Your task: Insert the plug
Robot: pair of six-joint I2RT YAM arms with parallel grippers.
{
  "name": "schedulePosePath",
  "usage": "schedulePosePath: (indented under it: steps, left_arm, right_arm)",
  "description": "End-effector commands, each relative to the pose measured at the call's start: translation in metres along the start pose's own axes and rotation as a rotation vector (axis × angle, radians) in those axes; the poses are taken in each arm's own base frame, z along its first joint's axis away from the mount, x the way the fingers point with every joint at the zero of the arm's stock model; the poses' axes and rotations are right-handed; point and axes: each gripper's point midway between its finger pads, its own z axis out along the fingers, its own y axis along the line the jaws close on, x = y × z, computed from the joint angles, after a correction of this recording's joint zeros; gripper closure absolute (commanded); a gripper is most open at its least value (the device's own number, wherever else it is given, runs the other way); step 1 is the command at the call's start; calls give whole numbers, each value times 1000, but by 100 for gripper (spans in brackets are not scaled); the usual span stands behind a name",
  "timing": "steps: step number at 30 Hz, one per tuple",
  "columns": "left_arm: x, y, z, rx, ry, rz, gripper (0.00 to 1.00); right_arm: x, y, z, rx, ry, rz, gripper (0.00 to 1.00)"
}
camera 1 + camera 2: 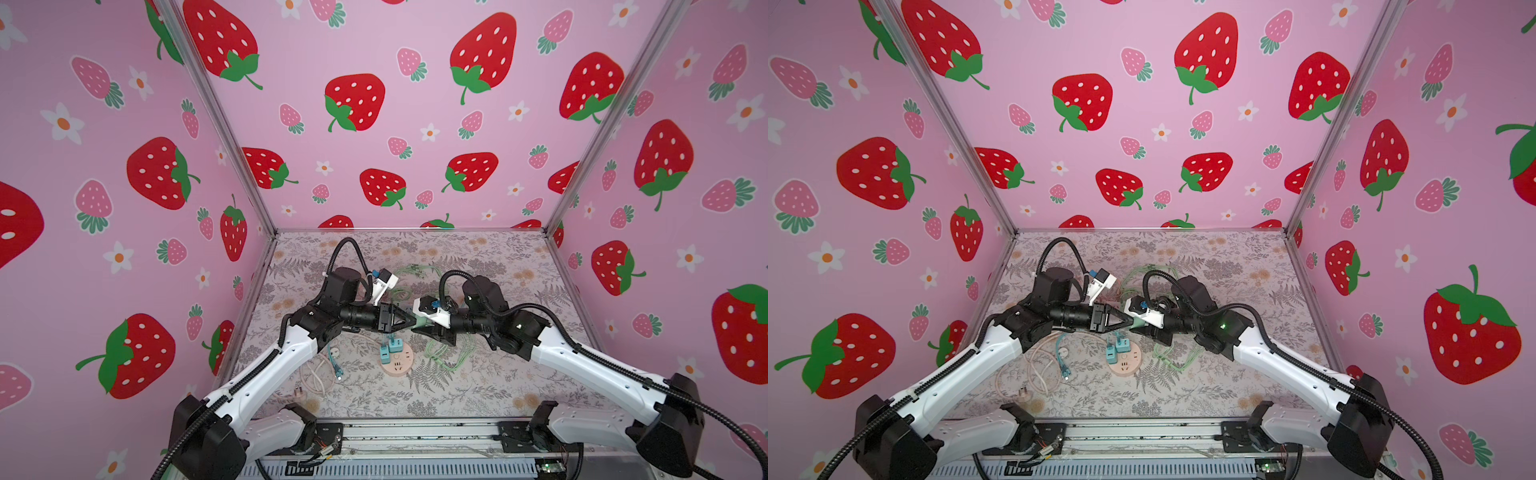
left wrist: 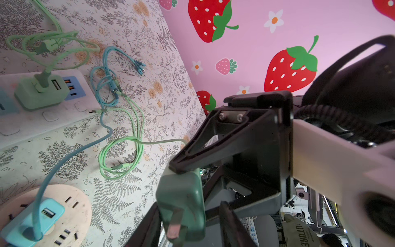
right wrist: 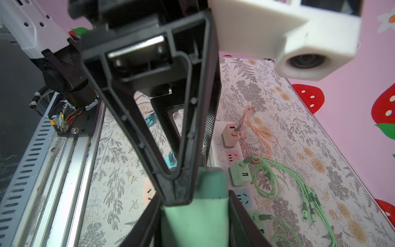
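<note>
It seems a handover: the right gripper (image 1: 423, 329) pinches the mint-green plastic plug (image 2: 181, 203), the left gripper (image 1: 409, 322) hold is unclear; next comes the round peach socket (image 1: 401, 365) at six o'clock.

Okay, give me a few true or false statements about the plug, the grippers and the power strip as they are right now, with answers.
1. The right gripper holds the green plug. True.
2. The green plug rests on the table. False: it is up in the air above the table, where the left gripper meets the right one.
3. The round power strip has nothing plugged in. False: two blue chargers stand in it.
4. In both top views a loose green cable lies right of the round power strip. True.
5. The green plug's prongs are bare, in no socket. True.
</note>
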Motion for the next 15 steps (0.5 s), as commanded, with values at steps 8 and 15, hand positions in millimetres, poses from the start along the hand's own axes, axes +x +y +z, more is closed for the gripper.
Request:
schedulePosePath:
  steps: [8,15]
  left_arm:
    - [-5,-15,-2,48,11,17,65]
    - [-8,-11,-1,33,-3,14,85]
  right_arm:
    - [-11,-2,4,8,-6,-55,74]
    - [-5,-1,3,16,6,-42,62]
